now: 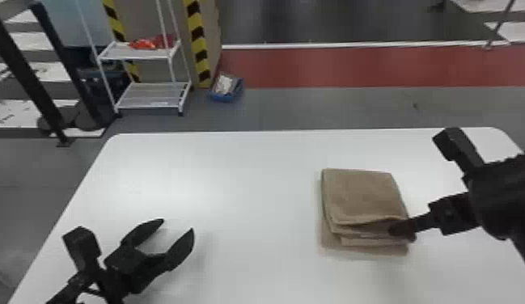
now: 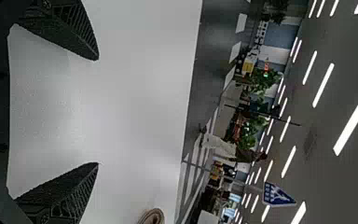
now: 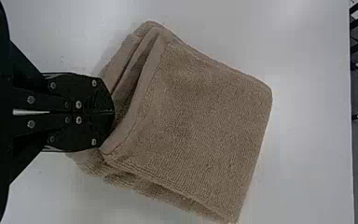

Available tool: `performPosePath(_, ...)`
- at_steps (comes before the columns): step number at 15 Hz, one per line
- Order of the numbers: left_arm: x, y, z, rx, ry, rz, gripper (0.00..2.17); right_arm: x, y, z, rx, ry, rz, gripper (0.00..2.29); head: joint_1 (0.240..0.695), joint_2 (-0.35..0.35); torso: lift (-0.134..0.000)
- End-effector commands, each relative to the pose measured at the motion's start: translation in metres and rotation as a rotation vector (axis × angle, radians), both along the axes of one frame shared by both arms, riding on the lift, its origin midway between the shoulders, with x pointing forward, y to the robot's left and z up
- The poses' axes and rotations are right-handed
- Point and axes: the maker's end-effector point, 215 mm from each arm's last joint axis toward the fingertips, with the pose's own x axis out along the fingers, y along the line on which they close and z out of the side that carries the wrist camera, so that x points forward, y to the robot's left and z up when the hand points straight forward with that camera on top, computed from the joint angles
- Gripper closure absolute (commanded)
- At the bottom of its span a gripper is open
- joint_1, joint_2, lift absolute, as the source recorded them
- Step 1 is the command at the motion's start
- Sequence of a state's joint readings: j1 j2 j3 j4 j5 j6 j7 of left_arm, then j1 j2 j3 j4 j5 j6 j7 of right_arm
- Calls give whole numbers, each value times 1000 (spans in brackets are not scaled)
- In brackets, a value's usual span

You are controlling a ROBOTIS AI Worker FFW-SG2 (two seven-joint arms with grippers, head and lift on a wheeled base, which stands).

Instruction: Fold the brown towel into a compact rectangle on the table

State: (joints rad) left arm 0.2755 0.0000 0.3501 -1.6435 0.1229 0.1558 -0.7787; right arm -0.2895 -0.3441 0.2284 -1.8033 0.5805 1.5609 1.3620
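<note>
Since the towel [image 3: 200, 121] looks soft, light and floppy, we'd pinch its layered edge [image 3: 154, 53]; right tool [image 3: 113, 112] there, pressed together; left tool [image 1: 178, 224] spread.

Towel [image 1: 360, 194] on table [image 1: 241, 182], right side

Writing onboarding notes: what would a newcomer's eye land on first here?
Likely the brown towel, folded into a layered stack right of centre on the white table. Next, the right gripper, its fingers together at the stack's layered edge. Then the left gripper, open and empty at the table's near left.
</note>
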Motion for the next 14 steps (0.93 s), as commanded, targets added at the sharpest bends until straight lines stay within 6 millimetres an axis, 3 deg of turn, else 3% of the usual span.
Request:
performPosePath(1, 0, 0, -1, -3, 2, 2, 73, 0, -18, 1, -2, 3, -49, 2125, 695, 50, -124)
performPosePath(2, -1, 2, -2, -4, 4, 3, 73, 2, -25, 9, 13, -18, -70, 2125, 695, 43, -124)
performPosePath(5, 0, 4, -1, -2, 2, 8, 73, 11, -14, 62, 124, -142, -56, 2125, 695, 26, -124)
performPosePath(7, 0, 1, -1, -4, 2, 2, 73, 21, -11, 85, 221, -176, -82, 2125, 695, 31, -124)
performPosePath(8, 0, 0, -1, -5, 2, 0, 73, 23, -4, 83, 224, -174, -82, 2125, 695, 34, -124)
performPosePath(10, -1, 1, -2, -5, 3, 2, 73, 15, 8, 42, 197, -79, -90, 2125, 695, 41, -124)
performPosePath(12, -1, 3, -1, -6, 2, 4, 73, 8, 13, 16, 168, -19, -95, 2125, 695, 52, -124)
performPosePath(14, -2, 8, -5, -6, 6, 13, 73, 0, 12, 6, 142, 0, -87, 2125, 695, 66, -124)
